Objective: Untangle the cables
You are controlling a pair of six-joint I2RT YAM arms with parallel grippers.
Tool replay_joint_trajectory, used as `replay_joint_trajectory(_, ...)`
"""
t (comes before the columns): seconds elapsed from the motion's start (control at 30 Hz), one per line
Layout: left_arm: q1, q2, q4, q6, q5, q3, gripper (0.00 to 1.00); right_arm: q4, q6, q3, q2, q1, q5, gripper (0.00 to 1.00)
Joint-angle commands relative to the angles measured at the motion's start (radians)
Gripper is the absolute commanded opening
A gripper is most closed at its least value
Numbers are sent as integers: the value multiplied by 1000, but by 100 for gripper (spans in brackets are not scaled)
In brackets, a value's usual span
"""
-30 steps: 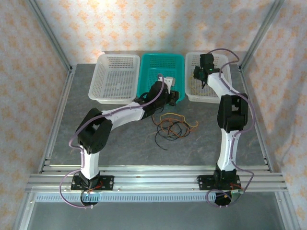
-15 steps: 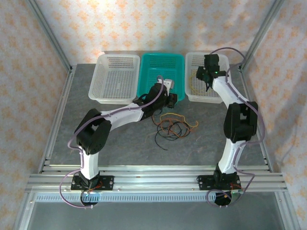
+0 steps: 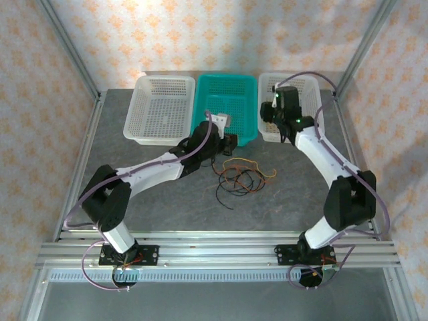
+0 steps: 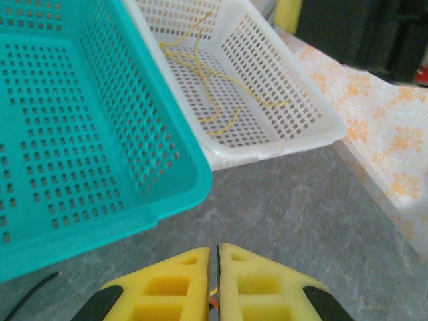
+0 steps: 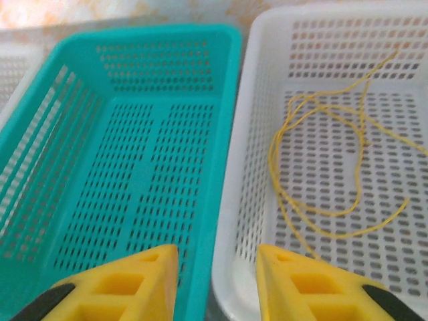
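Observation:
The orange-brown cable (image 3: 241,159) and the black cable (image 3: 223,198) lie tangled on the grey table, just in front of the teal basket (image 3: 227,81). The yellow cable (image 5: 274,170) lies loose inside the right white basket (image 5: 234,200); the left wrist view also shows the yellow cable (image 4: 200,63). My left gripper (image 3: 229,141) hovers at the teal basket's front edge, just behind the tangle. This left gripper (image 4: 215,251) is shut, and a sliver of orange shows deep in the slit. My right gripper (image 5: 215,257) is open and empty over the seam between the teal and right white baskets.
An empty white basket (image 3: 164,79) stands at the back left, beside the teal one. The right white basket (image 3: 311,81) stands at the back right. Metal frame posts and patterned walls bound the table. Bare grey table (image 3: 167,200) lies in front of the tangle.
The left arm has stretched out lower and its gripper has shifted left. The right gripper has swung left to the basket seam. The tangle on the table has not moved.

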Motion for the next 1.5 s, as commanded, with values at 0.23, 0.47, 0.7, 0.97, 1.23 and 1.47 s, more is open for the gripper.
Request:
replay_joint_trajectory(0.23, -54, -74, 124, -79, -51, -195, 13, -2, -20, -259, -183, 64, -121, 40)
replay_joint_trajectory(0.47, -77, -82, 235, -197, -52, -333, 13, 57, 42, -407, -202, 65, -208, 51)
replay_joint_trajectory(0.7, -77, -80, 249, -215, -68, -348, 13, 189, 84, -536, -201, 65, -222, 62)
replay_joint_trajectory(0.97, -77, -54, 279, -229, -52, -343, 13, 349, 9, -602, -183, 104, -218, 71)
replay_joint_trajectory(1.23, -77, -39, 278, -228, -38, -331, 13, 380, -129, -558, -69, 144, -174, 73)
replay_joint_trajectory(1.47, -61, -47, 265, -223, -40, -331, 13, 377, -201, -528, -2, 151, -138, 72)
